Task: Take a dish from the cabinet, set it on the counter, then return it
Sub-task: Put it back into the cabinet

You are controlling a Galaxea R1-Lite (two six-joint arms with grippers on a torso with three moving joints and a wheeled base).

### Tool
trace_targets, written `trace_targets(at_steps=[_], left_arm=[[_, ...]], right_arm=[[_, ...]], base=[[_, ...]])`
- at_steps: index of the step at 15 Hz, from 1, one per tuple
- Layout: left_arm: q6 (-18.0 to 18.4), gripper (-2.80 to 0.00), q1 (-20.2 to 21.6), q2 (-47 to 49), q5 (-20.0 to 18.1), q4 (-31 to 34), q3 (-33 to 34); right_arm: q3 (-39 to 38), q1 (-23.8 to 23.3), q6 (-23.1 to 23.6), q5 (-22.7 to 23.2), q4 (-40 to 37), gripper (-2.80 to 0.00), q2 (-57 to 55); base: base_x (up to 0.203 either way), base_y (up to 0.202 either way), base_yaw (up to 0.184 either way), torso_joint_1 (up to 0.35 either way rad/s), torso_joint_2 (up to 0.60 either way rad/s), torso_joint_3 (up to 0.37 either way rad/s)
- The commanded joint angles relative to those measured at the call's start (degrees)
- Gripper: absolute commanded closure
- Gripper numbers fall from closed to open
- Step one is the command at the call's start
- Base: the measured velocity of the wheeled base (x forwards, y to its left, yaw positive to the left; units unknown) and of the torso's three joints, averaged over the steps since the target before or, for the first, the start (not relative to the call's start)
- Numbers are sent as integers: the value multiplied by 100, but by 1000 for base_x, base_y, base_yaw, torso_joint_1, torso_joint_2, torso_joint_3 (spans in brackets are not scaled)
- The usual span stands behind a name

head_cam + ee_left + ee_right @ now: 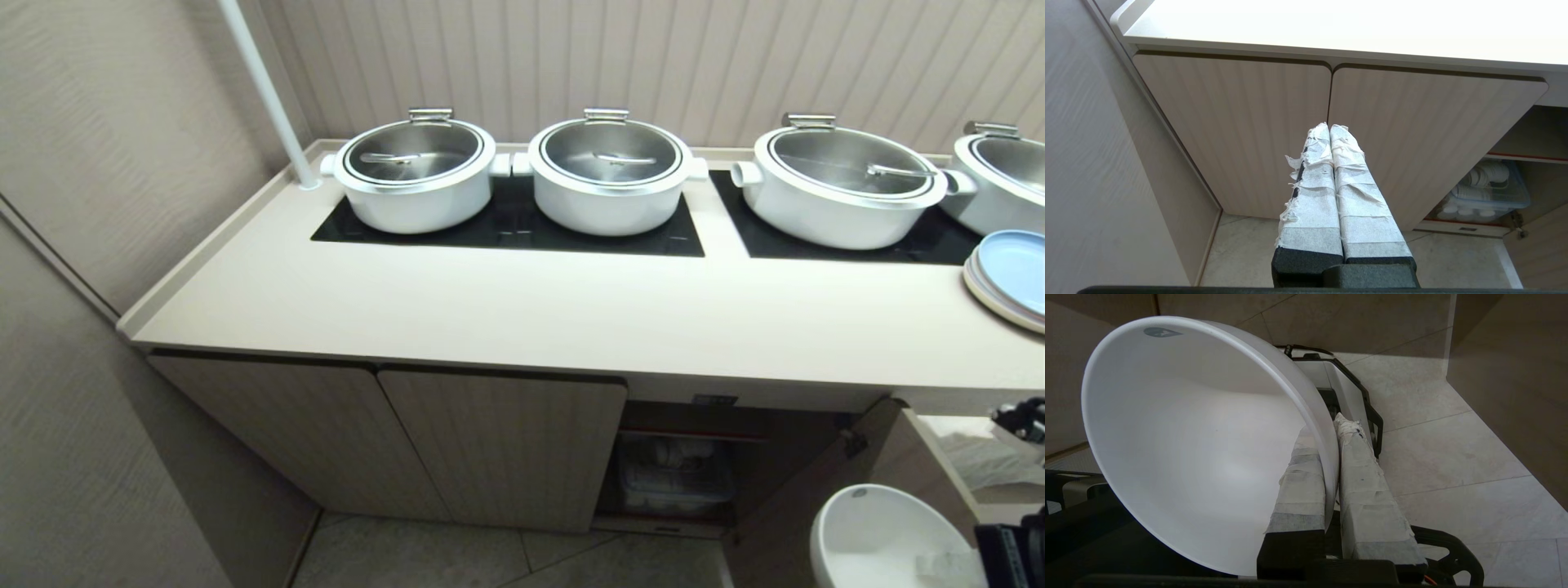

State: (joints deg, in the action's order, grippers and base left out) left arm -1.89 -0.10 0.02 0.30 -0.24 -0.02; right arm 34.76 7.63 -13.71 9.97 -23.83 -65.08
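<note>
walls: beige fluted panelling [653,57] | floor: pale stone tiles [490,563] | white pole [265,90] in corner

Left gripper [1329,127] fingers [1312,196]: you see white tape, frayed, on black bases.
Right gripper [1327,430] fingers [1361,486]: same white tape wrapping.

Right gripper [1331,428] pinches the rim of a large, deep white ceramic bowl [1188,449] between its taped fingers [1363,486] — one inside, one outside — over pale beige floor tiles [1453,457].
</note>
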Motion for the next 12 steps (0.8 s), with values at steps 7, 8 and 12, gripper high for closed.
trace_targets(at_steps=[7,8,12], left_arm=[[-4,0,1,-2,5,-2,2],[-4,0,1,-2,-2,-2,2],[-4,0,1,-2,2,-2,0]], right_arm=[[-31,10,422,179,-284,0,48],[-34,4,422,273,-297,0,64],[-39,28,430,442,-394,0,121]], base=[[0,0,0,0,0,0],[0,0,0,0,0,0],[0,0,0,0,0,0]])
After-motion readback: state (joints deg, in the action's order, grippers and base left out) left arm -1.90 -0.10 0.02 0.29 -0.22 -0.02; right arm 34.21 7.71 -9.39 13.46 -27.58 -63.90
